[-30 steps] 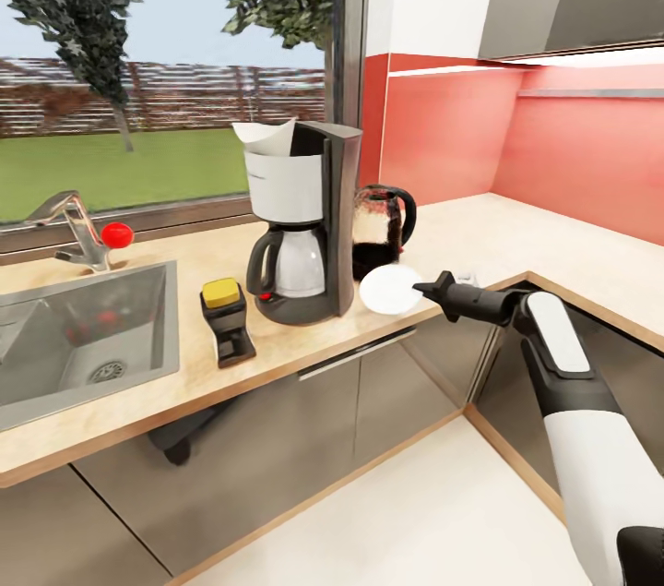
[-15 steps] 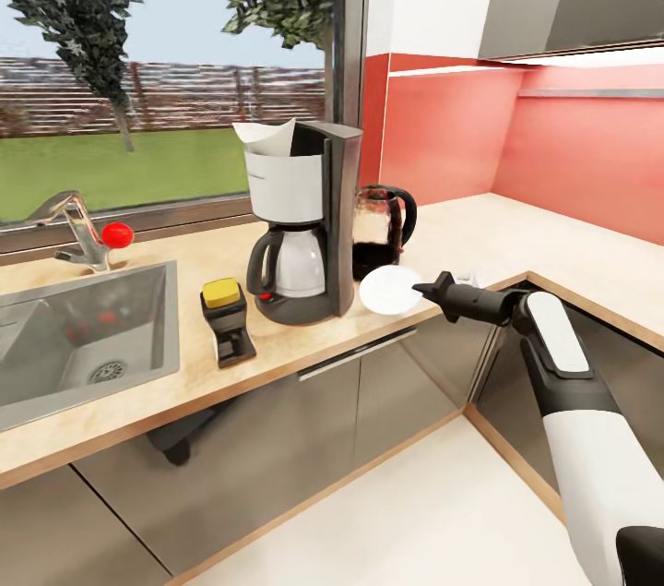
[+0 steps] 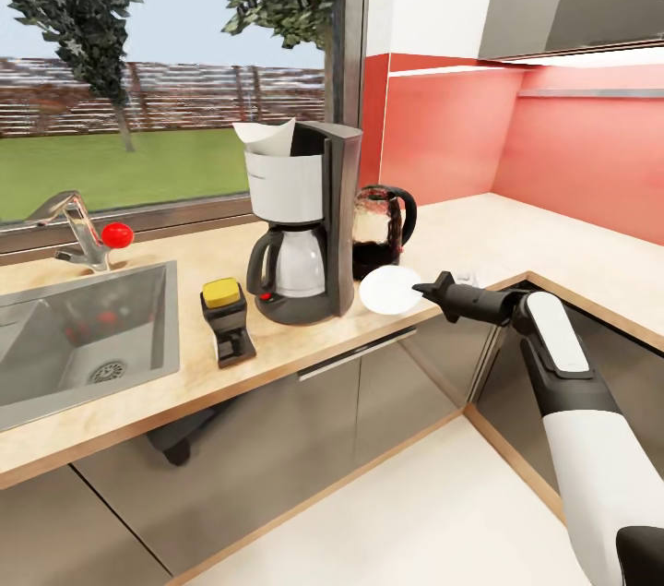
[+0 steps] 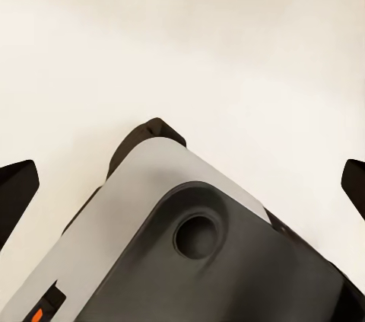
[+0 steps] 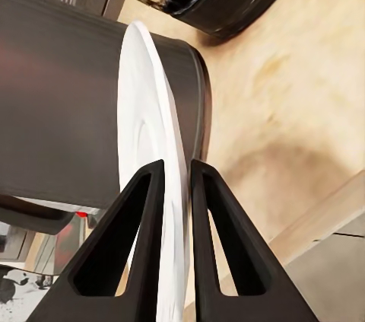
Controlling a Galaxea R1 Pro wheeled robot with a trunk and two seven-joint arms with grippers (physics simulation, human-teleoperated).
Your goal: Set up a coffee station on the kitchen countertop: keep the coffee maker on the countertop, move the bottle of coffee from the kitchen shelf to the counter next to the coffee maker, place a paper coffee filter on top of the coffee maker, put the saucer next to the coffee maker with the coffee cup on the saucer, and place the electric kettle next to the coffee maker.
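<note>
The kitchen countertop (image 3: 516,240) runs from the steel sink (image 3: 55,337) past the window to the corner against the red backsplash (image 3: 553,152). On it stands the coffee maker (image 3: 300,226), upright, with the paper coffee filter (image 3: 266,136) sitting in the top of its pale basket, its pointed edge showing above the rim. Just behind and beside the machine, toward the corner, is the electric kettle (image 3: 380,231), upright and close against the machine's side. The bottle of coffee (image 3: 226,320) stands on the counter between the sink and the coffee maker, near the front edge. The saucer (image 3: 391,290) is at the counter's front edge, just beside the coffee maker's base, gripped at its rim by the right gripper (image 3: 426,290); in the right wrist view the two fingers (image 5: 217,253) are pinched on the edge of the white dish (image 5: 156,185), which is seen edge-on. The left gripper (image 4: 182,185) points at the pale floor (image 4: 190,40), its fingertips spread wide at the picture's sides.
</note>
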